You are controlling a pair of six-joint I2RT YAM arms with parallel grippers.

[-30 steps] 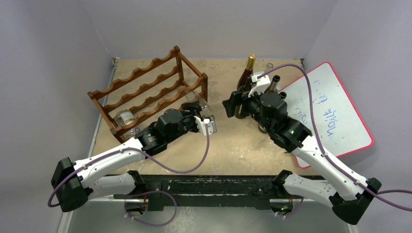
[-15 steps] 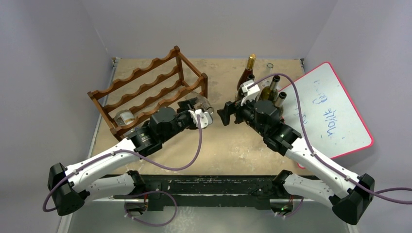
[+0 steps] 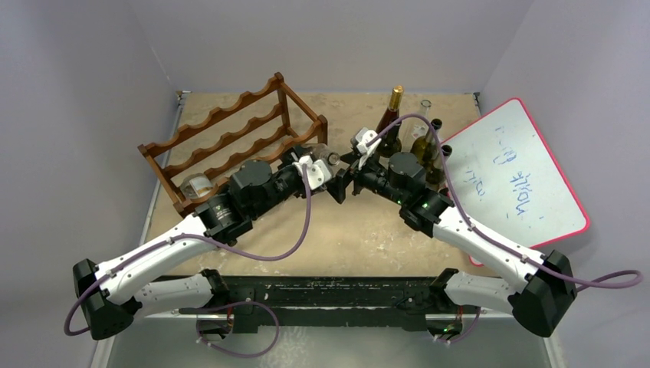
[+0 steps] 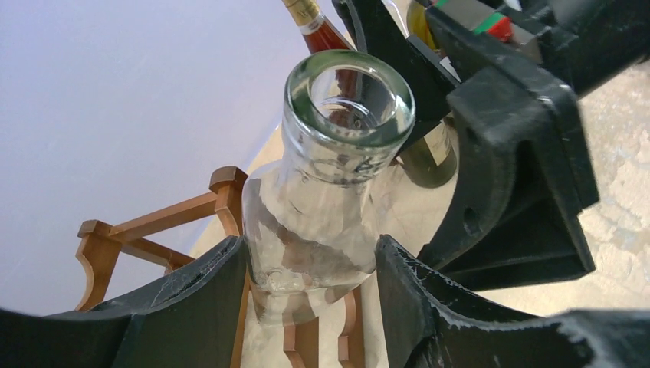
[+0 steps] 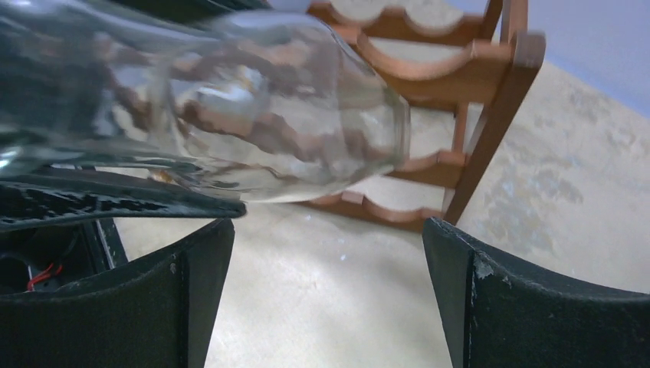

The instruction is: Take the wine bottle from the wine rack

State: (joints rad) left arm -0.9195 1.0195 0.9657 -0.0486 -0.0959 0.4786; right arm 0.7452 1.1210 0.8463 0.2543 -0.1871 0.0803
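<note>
The wine rack (image 3: 230, 146) is dark reddish-brown and stands at the back left; it also shows in the right wrist view (image 5: 467, 69). A clear glass wine bottle (image 4: 337, 176) is held in the air by the rack's right end, mouth (image 3: 331, 159) toward the right arm. My left gripper (image 3: 316, 166) is shut on the bottle's neck; both black fingers press the glass in the left wrist view (image 4: 310, 249). My right gripper (image 3: 343, 184) is open and empty just right of the bottle's mouth; the bottle (image 5: 283, 146) shows above its spread fingers (image 5: 326, 230).
Several upright bottles (image 3: 392, 115) stand at the back right, close behind the right wrist. A red-edged whiteboard (image 3: 513, 176) lies at the right. A clear labelled glass end (image 3: 201, 185) shows in the rack's bottom tier at the left. Walls close the left, back and right.
My right gripper has swung left from the upright bottles to the bottle's mouth. My left gripper has moved up along the rack's end, with the clear neck between its fingers.
</note>
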